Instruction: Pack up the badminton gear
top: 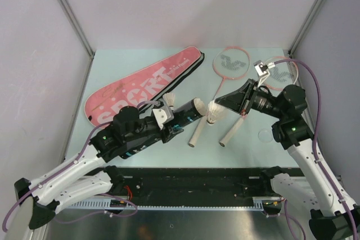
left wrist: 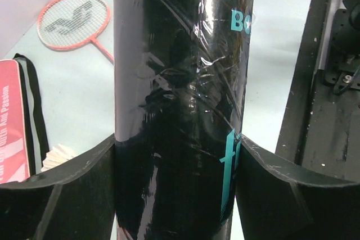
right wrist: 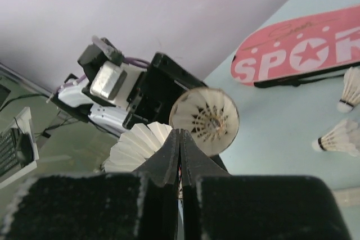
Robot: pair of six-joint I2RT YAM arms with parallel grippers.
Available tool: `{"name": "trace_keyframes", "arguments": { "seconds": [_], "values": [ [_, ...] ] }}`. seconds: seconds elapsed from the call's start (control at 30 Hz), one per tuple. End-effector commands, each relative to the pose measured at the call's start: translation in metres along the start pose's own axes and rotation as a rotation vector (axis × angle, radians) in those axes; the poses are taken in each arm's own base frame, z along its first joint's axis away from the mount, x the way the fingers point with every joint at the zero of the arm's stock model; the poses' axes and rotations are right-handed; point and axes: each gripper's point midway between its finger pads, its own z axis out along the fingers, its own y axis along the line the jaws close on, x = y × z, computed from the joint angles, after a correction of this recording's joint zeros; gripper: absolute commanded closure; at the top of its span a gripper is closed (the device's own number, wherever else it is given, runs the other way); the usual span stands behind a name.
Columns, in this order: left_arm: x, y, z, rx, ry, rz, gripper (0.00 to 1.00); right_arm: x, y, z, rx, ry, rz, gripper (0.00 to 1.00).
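Left claw [left wrist: 178, 144] grasps one black tube [left wrist: 180, 71]; right claw [right wrist: 180, 136] pinches one shuttlecock [right wrist: 135, 145]; two rackets [top: 232, 63] lie beyond.

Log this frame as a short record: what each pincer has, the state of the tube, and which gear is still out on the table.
left pincer: closed around the black tube
right pincer: shut on the feathers of the held shuttlecock
tube mouth: faces the right pincer, feathers visible inside
loose shuttlecocks: two lying on the table, at and
rackets: two, outside the bag, at and
pink SPORT bag: flat, far left
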Motion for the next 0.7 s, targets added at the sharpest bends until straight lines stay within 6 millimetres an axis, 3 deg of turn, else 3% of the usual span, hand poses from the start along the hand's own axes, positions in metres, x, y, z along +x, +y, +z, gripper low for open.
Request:
{"name": "trace_keyframes", "arguments": {
  "seconds": [0.0, 0.2, 0.33, 0.4, 0.47, 0.5, 0.6, 0.67],
  "values": [
    [-0.018, -0.011, 0.000, 0.068, -0.077, 0.038, 0.80, -0.036, 0.022, -0.005, -0.065, -0.127, -0.020, 1.00],
    [-0.024, -0.018, -0.002, 0.105, -0.099, 0.040, 0.81, -0.043, 0.021, 0.008, -0.103, -0.158, 0.019, 1.00],
    [-0.027, -0.019, -0.003, 0.106, -0.118, 0.038, 0.81, -0.032, 0.023, 0.023, -0.164, -0.154, 0.047, 1.00],
    [-0.031, -0.019, -0.005, 0.105, -0.134, 0.037, 0.82, -0.020, 0.019, 0.033, -0.160, -0.150, 0.048, 1.00],
    [-0.033, -0.020, -0.007, 0.105, -0.145, 0.037, 0.82, -0.008, 0.001, 0.040, -0.126, -0.160, 0.080, 1.00],
    [-0.038, -0.020, -0.009, 0.102, -0.166, 0.042, 0.82, -0.010, 0.004, 0.040, -0.156, -0.193, 0.058, 1.00],
    [-0.043, -0.021, -0.012, 0.101, -0.200, 0.041, 0.82, -0.002, -0.022, 0.050, -0.069, -0.211, 0.064, 0.86],
    [-0.041, -0.019, -0.012, 0.087, -0.200, 0.029, 0.82, 0.012, -0.022, 0.059, -0.054, -0.188, 0.023, 0.77]
  ]
}}
